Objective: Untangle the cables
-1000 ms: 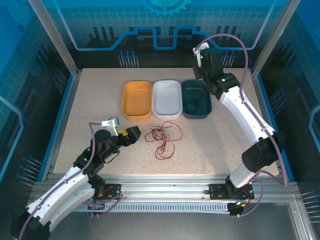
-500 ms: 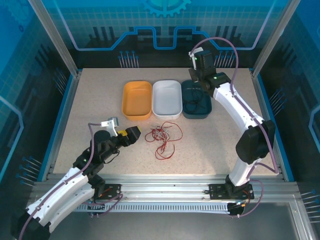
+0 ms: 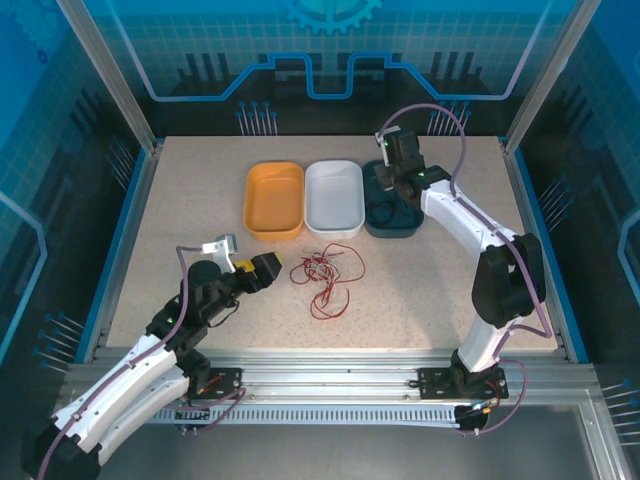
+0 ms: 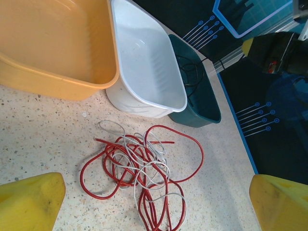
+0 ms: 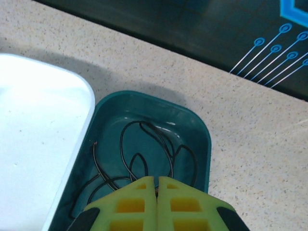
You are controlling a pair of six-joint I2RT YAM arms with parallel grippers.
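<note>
Scan, left to right. Saw left gripper (image 3: pixel 275 266) spread wide, just left of red-and-whitish cables (image 4: pixel 139 175), tangled in one heap on table (image 3: pixel 190 210). Behind heap, noted orange bin (image 3: pixel 273 195), white bin (image 3: pixel 334 192) and teal bin (image 5: pixel 204 132) in a row. Found black cable (image 5: pixel 144 156) coiled inside teal bin; caught right gripper (image 5: pixel 156 182) pressed together just above it.

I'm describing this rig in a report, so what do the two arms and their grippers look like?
The left arm and right arm have white shells with black joints, and a lilac hose loops along each. The left gripper is black with yellow fingers; the right gripper has yellow-green fingers with square recesses.
</note>
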